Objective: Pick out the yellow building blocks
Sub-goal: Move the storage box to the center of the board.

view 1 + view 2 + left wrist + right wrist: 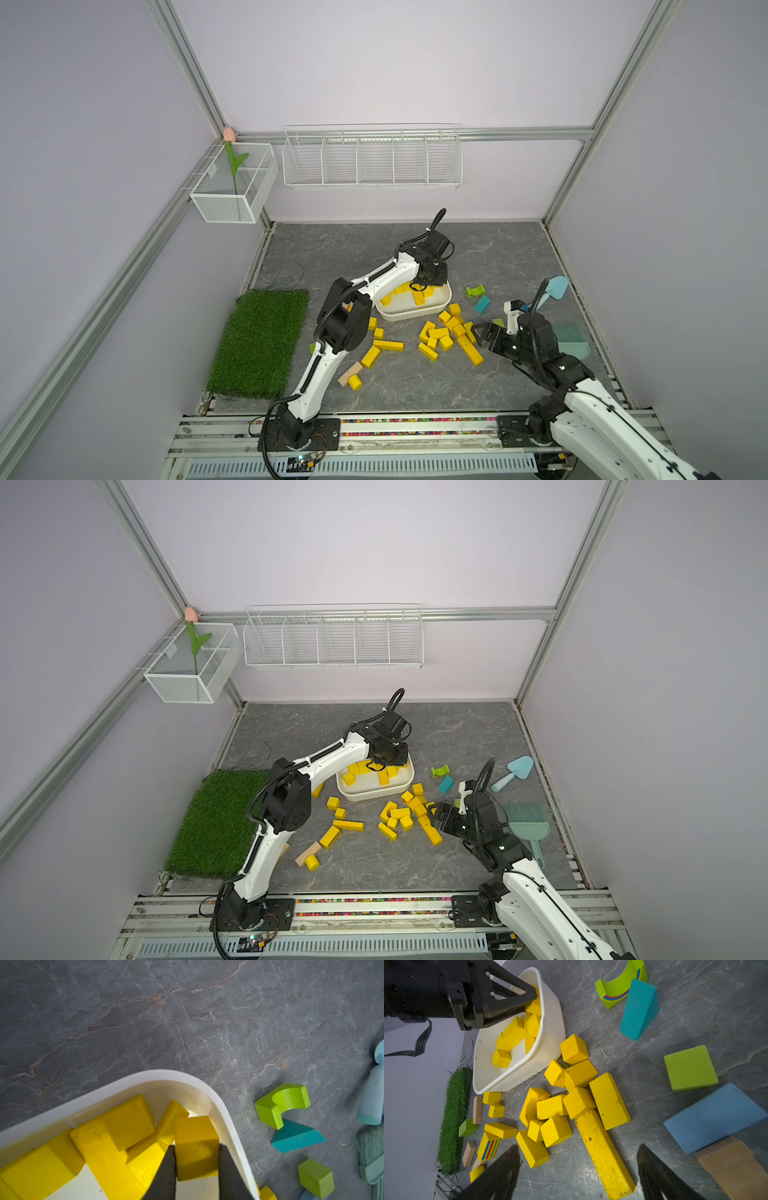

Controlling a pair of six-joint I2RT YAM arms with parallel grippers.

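Yellow block pinched over the white tub

Dark, flat fingers of the left end effector pinch a smooth, square-edged yellow block just inside the rounded corner of a glossy white plastic tub. Whether that block touches the ones below it cannot be told. More yellow blocks, painted cubes and short bars, lie tumbled in the tub.

Beside the tub, on the grey, marble-veined table, a loose heap of the same yellow pieces lies in front of the right end effector, whose jaws are spread wide and hold nothing. The heap has cubes, bricks, an arch piece and a long bar flecked with dark scuffs; in the right wrist view its near end shows between the two fingers. Nearer the left arm lie a few more bars, a striped block and a short cylinder just beside a plain tan bar.

On the tub's other side sit a green arch, a teal wedge, a green block and a pale blue slab. A shaggy grass mat lies beyond the left arm
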